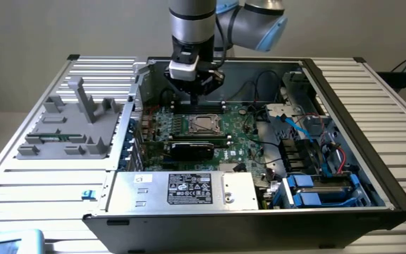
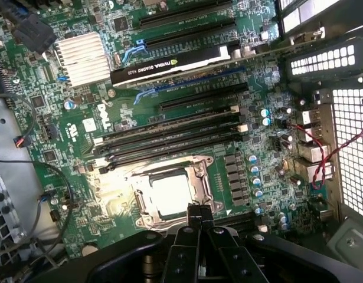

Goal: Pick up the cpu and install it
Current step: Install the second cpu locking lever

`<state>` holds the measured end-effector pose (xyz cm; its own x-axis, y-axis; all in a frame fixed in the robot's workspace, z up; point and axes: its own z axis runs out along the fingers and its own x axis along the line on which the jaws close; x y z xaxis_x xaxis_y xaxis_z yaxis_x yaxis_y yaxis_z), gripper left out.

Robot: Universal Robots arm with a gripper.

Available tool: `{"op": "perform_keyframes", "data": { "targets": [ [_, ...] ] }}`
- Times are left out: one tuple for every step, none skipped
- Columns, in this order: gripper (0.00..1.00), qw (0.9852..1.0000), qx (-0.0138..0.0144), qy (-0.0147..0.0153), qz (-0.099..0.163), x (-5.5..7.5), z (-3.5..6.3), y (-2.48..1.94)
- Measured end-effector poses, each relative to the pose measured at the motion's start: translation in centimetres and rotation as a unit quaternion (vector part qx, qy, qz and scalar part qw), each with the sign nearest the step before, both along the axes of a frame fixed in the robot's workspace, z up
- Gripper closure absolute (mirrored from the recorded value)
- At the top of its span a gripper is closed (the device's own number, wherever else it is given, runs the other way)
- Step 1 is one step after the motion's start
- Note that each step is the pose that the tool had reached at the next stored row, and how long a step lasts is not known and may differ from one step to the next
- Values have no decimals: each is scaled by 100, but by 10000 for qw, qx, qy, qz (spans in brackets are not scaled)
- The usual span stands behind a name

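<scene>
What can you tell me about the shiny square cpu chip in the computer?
The cpu is a small flat square with a pale silvery metal top. It lies level in the socket frame on the green motherboard, inside the open computer case. The metal frame borders it on all sides. The shut gripper hovers just beside it, holding nothing.

The black graphics card (image 2: 169,63) reads what looks like "NVIDIA QUADRO"; the power supply's label (image 1: 191,189) is unreadable.
</scene>
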<state>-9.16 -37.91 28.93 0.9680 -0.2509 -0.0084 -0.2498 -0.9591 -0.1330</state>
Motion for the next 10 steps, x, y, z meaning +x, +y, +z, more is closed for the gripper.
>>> {"op": "perform_keyframes", "data": {
  "targets": [
    [89,10000,32,2,0,0,-4,-23],
    [89,10000,63,4,0,0,-11,-43],
    [89,10000,89,9,0,0,-17,-62],
    [89,9999,110,15,0,1,-26,-79],
    [89,9999,126,21,0,1,-37,-94],
    [89,9999,137,27,0,3,-48,-109],
    [89,9999,144,32,0,4,-63,-120],
    [89,9999,148,37,0,5,-79,-131],
    [89,9999,149,40,0,6,-95,-138],
    [89,9999,149,42,-1,5,-112,-142]
  ]
}}
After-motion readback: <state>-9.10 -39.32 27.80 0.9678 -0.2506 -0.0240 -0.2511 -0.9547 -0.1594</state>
